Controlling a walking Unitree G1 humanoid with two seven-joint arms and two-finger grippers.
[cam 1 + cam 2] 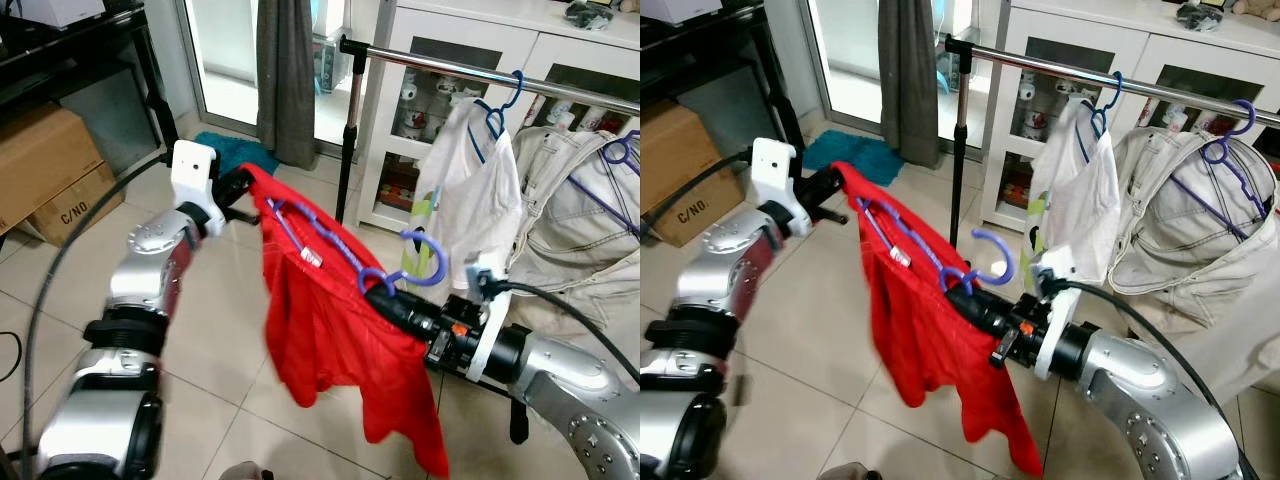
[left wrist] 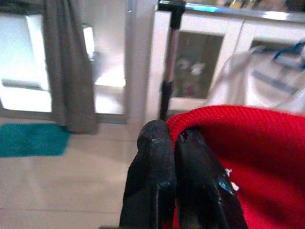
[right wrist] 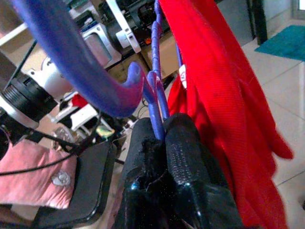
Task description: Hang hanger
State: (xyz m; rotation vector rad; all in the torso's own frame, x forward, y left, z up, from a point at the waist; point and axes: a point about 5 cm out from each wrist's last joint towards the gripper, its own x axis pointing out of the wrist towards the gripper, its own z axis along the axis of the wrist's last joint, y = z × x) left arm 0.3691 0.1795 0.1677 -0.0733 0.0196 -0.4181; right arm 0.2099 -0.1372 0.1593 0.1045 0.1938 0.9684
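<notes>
A red garment (image 1: 330, 340) hangs on a purple hanger (image 1: 330, 240) held up in front of me. My right gripper (image 1: 385, 292) is shut on the hanger just below its hook (image 3: 86, 71), seen close in the right wrist view. My left gripper (image 1: 245, 188) is shut on the garment's far shoulder (image 2: 228, 129), pinching the red cloth. The metal clothes rail (image 1: 470, 72) runs across behind and above, with a white shirt on a blue hanger (image 1: 500, 110) and a beige jacket on a purple hanger (image 1: 620, 150) hanging from it.
The rail's black upright pole (image 1: 348, 150) stands behind the garment. White cabinets (image 1: 440, 60) line the back wall. A grey curtain (image 1: 285, 70) and teal mat (image 1: 235, 150) lie by the glass door. Cardboard boxes (image 1: 45, 170) sit at the left.
</notes>
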